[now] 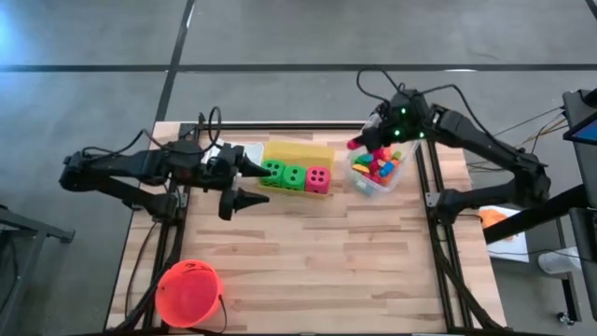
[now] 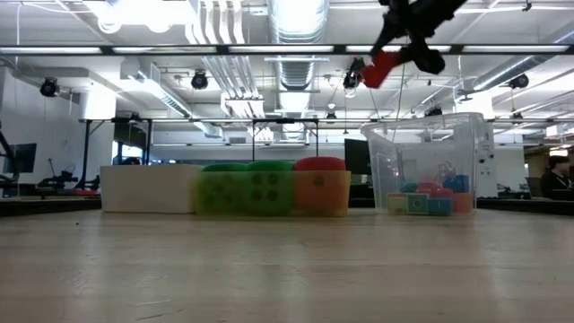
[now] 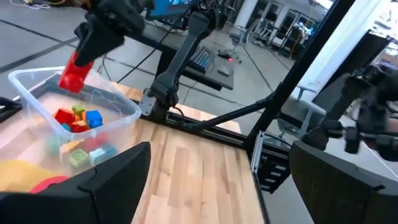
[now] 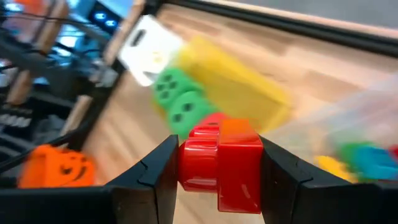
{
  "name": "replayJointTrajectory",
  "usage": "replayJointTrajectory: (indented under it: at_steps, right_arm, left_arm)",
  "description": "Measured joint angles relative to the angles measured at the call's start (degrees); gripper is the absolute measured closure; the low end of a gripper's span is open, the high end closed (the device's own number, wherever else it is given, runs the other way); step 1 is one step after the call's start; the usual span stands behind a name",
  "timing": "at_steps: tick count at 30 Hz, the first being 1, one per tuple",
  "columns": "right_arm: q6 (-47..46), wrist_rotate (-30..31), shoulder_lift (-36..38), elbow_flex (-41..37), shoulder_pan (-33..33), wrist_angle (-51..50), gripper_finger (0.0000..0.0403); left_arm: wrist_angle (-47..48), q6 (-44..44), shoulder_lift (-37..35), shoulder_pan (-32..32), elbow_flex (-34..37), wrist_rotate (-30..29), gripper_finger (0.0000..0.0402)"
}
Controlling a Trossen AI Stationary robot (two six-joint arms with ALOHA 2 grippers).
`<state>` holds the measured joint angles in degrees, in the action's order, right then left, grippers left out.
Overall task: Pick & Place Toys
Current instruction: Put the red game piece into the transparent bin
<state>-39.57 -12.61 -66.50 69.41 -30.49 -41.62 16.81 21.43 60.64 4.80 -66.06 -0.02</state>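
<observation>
The right gripper (image 4: 217,171) is clamped partway shut on a red block (image 4: 221,165), hanging in the air just above the rim of the clear bin (image 2: 429,166); the block looks like light, stiff, slick plastic, so squeezing its flat sides as it does now seems the safe hold. Below it the bin holds a heap of small bright blocks (image 1: 376,168), though which shapes they are is hard to make out. Farther off, the left gripper (image 1: 244,182) sits wide open and empty well above the level of the green and pink-red dice (image 1: 295,176), whose lower halves are probably hidden by the yellow bin (image 2: 269,193).
</observation>
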Motion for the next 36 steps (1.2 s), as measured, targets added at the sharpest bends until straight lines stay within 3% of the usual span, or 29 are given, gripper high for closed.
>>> replayJointTrajectory:
  at_steps: [8,14,24,28,36]
  right_arm:
    - [10.84,-0.82,-1.40,-0.26,-11.92,-9.50,0.0247]
    - [17.23,-1.06,-4.17,-3.86,-15.80,-12.20,0.0247]
    - [23.31,0.34,-8.52,-9.98,-15.02,-6.75,0.0247]
    - [26.58,3.51,-10.86,-11.48,-14.39,-5.99,0.0247]
    - [31.86,3.57,-14.89,-12.68,-11.36,-4.74,0.0248]
  left_arm:
    - [-2.61,2.46,-1.70,-3.06,3.86,-0.47,0.0034]
    - [-4.03,2.12,-3.18,-6.19,3.89,-0.45,0.0034]
    - [-2.73,2.36,-7.38,-7.95,4.59,-0.40,0.0034]
    - [-2.22,2.45,-7.61,-7.95,4.61,-0.43,0.0034]
    - [-2.13,3.11,-7.56,-7.95,4.63,-0.43,0.0034]
